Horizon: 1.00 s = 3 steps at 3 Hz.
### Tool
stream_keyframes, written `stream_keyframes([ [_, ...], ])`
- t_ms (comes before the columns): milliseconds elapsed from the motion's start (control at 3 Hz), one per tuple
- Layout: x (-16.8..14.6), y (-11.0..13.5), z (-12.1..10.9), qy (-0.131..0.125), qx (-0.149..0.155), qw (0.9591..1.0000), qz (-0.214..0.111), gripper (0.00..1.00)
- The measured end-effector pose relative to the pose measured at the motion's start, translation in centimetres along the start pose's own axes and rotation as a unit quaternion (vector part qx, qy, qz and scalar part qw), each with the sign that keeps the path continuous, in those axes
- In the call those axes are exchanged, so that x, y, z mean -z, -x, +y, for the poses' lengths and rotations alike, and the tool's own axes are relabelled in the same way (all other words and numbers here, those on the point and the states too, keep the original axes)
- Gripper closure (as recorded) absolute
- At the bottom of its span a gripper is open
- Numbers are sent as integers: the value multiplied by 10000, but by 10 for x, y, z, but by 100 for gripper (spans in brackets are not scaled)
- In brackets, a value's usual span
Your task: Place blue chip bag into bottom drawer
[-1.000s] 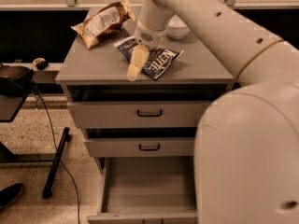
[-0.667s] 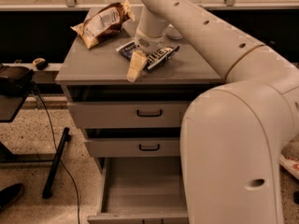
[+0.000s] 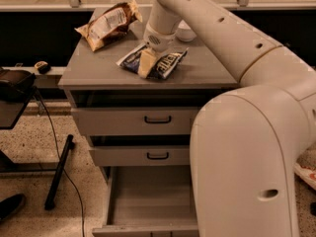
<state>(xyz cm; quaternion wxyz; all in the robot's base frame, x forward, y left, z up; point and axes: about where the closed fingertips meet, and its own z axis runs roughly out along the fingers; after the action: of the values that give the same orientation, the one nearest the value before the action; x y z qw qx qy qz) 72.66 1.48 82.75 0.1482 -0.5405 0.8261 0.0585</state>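
Nearest: my own arm (image 3: 247, 157). Its pale bulk fills the right foreground and hides the right side of the cabinet front.

Low, left of the arm: bottom drawer (image 3: 148, 199), pulled out toward the camera, with a plain grey floor. Nothing visible in the part I can see.

Above it: middle drawer (image 3: 123, 157) and top drawer (image 3: 113, 122), both pushed in, each with a black handle.

Cabinet top (image 3: 94, 70): blue chip bag (image 3: 170, 62) lies flat near the front edge, about mid-width. Its long axis runs across the picture and rises a little to the right.

Gripper (image 3: 146, 64): reaches down from behind and sits over the bag's left half. The tip is at the bag's surface, apparently touching it. Most of the bag spreads to the gripper's right, with a large part to its left. I cannot tell whether the gripper is apart, together or clamped on the foil.

Judgement: the coming move turns on that overlap. The grasp point is left of the bag's middle, so the longer right end would likely sag on lifting. The drawer lies below and camera-ward.

Farther back: brown snack bag (image 3: 109, 23) at the left rear, well apart. White bowl (image 3: 185, 33) behind the wrist.
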Motion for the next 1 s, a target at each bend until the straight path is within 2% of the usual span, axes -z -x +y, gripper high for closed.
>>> stream_keyframes([
  [333, 9, 3, -1, 0, 0, 10000, 0, 87],
  [667, 15, 5, -1, 0, 0, 10000, 0, 100],
  [1000, 53, 1, 14, -95, 409, 9976, -558, 100],
])
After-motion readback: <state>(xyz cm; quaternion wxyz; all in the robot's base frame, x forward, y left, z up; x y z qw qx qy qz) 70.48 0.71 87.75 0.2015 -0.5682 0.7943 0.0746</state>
